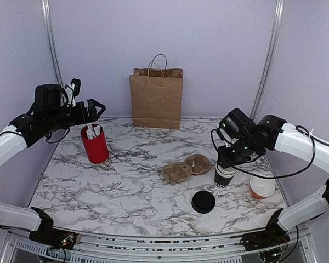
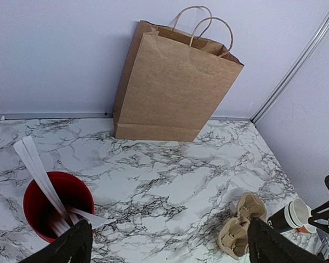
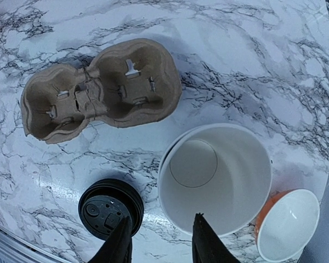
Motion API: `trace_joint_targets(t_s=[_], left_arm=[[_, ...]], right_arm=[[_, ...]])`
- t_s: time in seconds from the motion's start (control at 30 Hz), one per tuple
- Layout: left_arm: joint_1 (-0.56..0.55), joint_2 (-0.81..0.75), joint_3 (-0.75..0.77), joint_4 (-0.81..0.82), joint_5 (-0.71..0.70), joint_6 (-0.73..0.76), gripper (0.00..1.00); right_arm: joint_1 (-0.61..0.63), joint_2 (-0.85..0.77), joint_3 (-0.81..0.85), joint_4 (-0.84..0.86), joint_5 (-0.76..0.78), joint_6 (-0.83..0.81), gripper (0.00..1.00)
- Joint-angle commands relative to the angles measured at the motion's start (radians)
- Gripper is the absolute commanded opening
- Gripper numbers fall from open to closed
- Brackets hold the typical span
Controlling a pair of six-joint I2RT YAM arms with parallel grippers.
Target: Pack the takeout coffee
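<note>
Right gripper partly open, fingers straddling the lid-side rim of the takeout coffee, not clearly pinching it. It stands upright, long axis vertical, open mouth up, on the marble table, just beside the black lid, the orange cup and the cardboard carrier. Left gripper wide open, empty, up above the red holder.
</note>
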Motion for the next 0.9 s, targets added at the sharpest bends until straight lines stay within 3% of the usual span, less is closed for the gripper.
trace_joint_targets(t_s=[0.0,0.23,0.47,0.87], left_arm=[[0.002,-0.019,-0.011,0.045,-0.014,-0.004,0.99],[0.0,-0.008,-0.01,0.052,-0.006,-0.011,0.99],[0.001,-0.011,-0.008,0.053,0.012,-0.011,0.99],[0.001,-0.018,-0.012,0.053,0.013,-0.016,0.99]], right_arm=[[0.006,0.003,-0.022,0.027,-0.001,0.011,0.35],[0.006,0.032,-0.063,0.082,-0.047,0.014,0.31],[0.006,0.053,-0.078,0.107,0.009,0.015,0.29],[0.006,0.091,-0.091,0.111,0.067,0.014,0.17]])
